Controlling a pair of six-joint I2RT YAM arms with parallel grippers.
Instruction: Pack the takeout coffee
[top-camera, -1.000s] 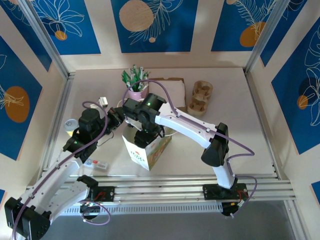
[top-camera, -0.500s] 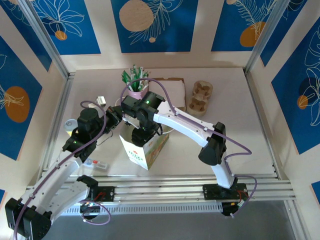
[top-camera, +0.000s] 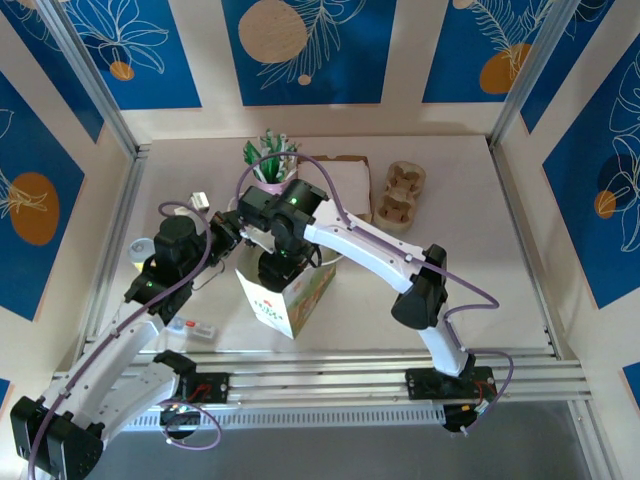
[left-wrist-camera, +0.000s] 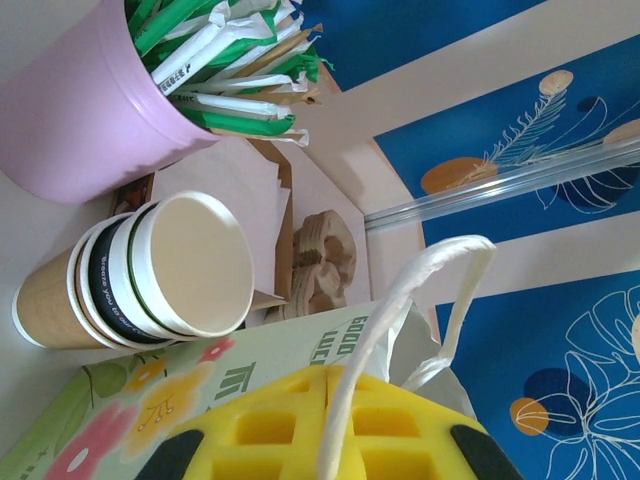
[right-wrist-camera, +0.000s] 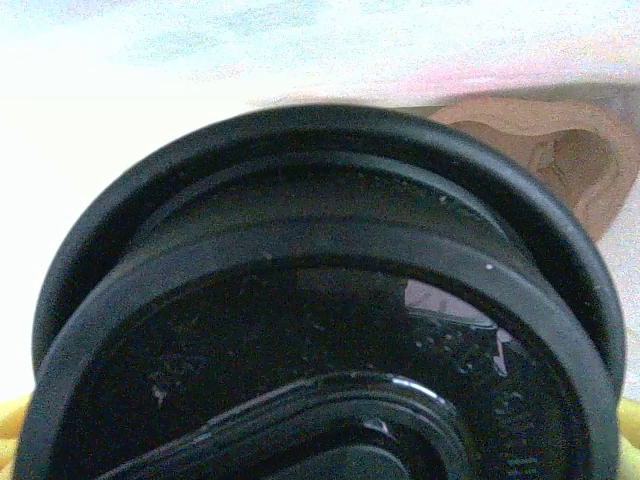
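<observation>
Top external view: my right gripper (top-camera: 277, 268) hangs at centre frame over the open mouth of the flower-printed paper bag (top-camera: 288, 300), which stands on the beige tabletop (top-camera: 470, 260). On the right wrist camera, the takeout coffee cup with its round black plastic lid (right-wrist-camera: 320, 330) sits between those jaws, which are spread wide around it. Just left of the bag, the left gripper (top-camera: 228, 233) has its jaws pinched fully on the bag's white paper handle (left-wrist-camera: 420, 285). A stack of beige striped paper cups (left-wrist-camera: 150, 275) lies at the left of that wrist frame.
</observation>
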